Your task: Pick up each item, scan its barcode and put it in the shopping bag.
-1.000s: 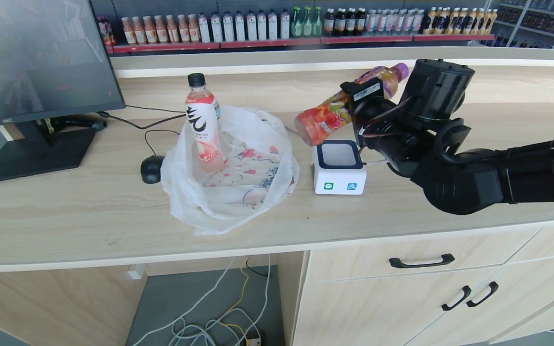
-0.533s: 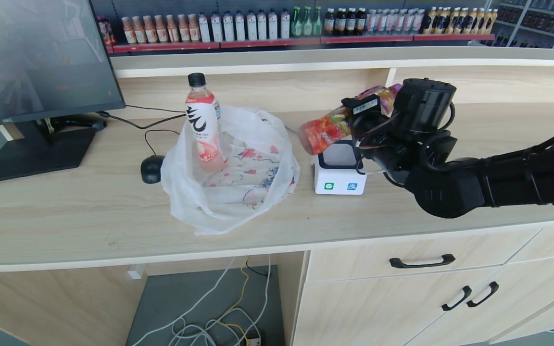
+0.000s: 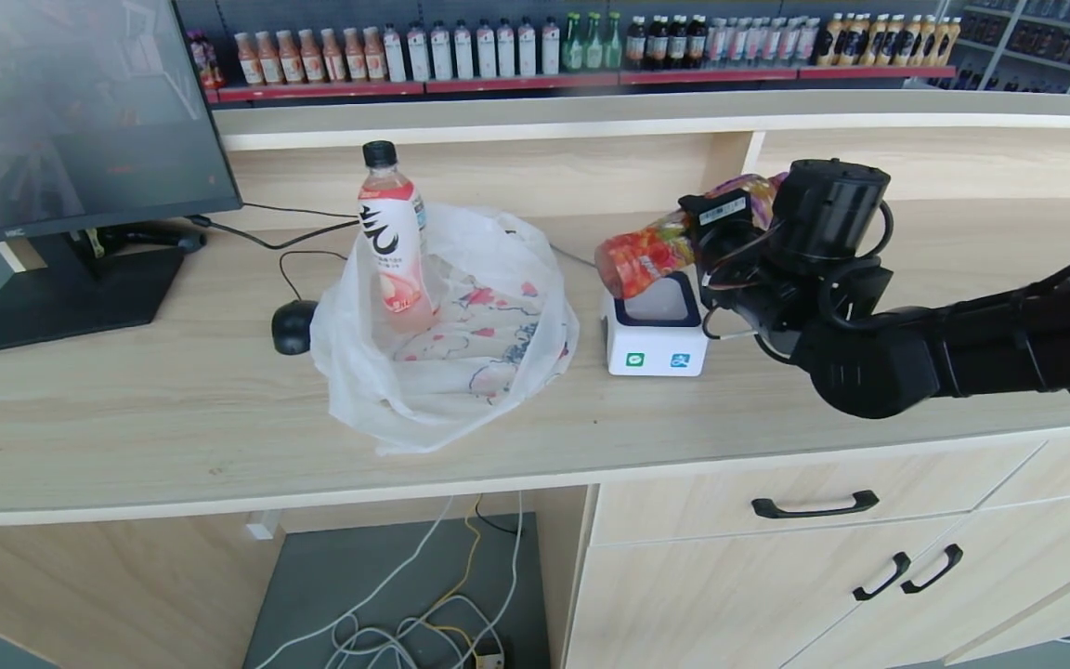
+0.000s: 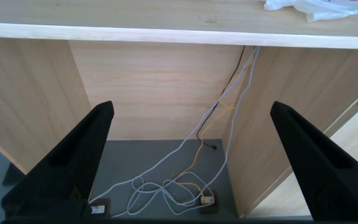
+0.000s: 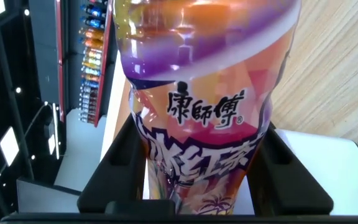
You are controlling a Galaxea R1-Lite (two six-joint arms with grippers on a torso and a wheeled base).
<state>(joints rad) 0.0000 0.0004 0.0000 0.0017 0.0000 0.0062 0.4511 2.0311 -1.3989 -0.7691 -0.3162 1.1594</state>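
My right fingers (image 3: pixel 713 232) pinch a juice bottle (image 3: pixel 645 257) round its middle, one finger on each side. The juice bottle is off the table (image 3: pixel 173 409), lying nearly flat, its base end toward the shopping bag (image 3: pixel 461 372) and its cap end hidden behind my wrist. It hangs just above the white scanner (image 3: pixel 656 339), base end over the far edge of the scanner's dark window. I can't tell whether bottle and scanner touch. The right wrist view shows the label up close and the scanner's white top under it.

The shopping bag sits open on the table just beside the scanner, toward my left. A pink bottle (image 3: pixel 396 251) with a black cap stands upright inside it, at the bag's far left side.

My left fingers (image 4: pixel 82 165) are spread wide, holding nothing, back in front of the table, facing its front and the loose cables (image 4: pixel 185 180) under it.

Also on the table: a black mouse (image 3: pixel 292 327) touching the bag's left side and a monitor (image 3: pixel 61 111) at far left. Shelf of bottles (image 3: pixel 535 46) behind.
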